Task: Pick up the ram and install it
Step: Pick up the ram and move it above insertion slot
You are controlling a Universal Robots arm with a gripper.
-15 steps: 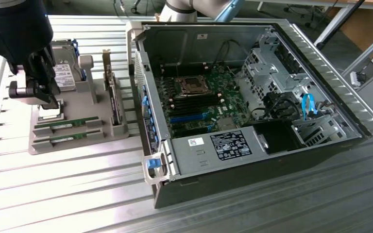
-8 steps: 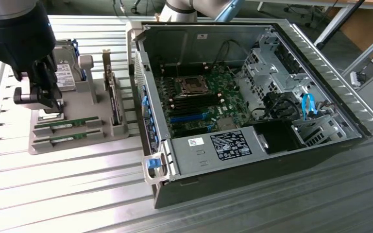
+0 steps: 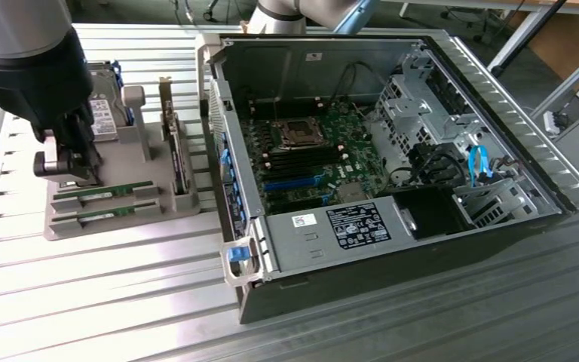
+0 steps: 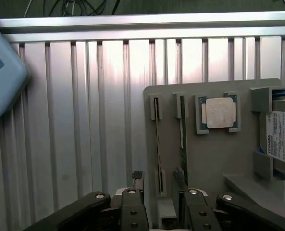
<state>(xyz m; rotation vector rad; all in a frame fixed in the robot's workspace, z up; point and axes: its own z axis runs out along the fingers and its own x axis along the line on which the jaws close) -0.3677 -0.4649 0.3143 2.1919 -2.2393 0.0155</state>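
Hovering over the grey holder (image 4: 229,159), the end effector (image 4: 157,177) has its two dark fingers (image 4: 138,179) spread wide with nothing between the pads. The ram (image 4: 157,144) sits right in line with that gap. It stands on its long edge in the slot nearest the holder's outer edge. Its long axis runs straight away from the end effector along the slot, so the fingers face its two broad sides and closing them would squeeze it across its thickness. I cannot tell whether the fingertips are already level with the stick or above it, and no contact shows.

Seen edge-on, the ram is a thin, stiff board with a pale top edge. A second green stick (image 4: 182,127) stands parallel in the next slot, just beside the other finger, so there looks to be little room on that side. Past it lies the square processor chip (image 4: 219,113), which has a dull metal lid and a green border. Beyond that is a labelled hard drive (image 4: 281,137).

The holder looks like matte moulded plastic with raised ribs. It rests on a ribbed, shiny aluminium surface (image 4: 84,120). In the exterior view the open computer case (image 3: 531,151) lies to the exterior view's right of the holder, close beside it, with its motherboard (image 3: 355,124) facing up.
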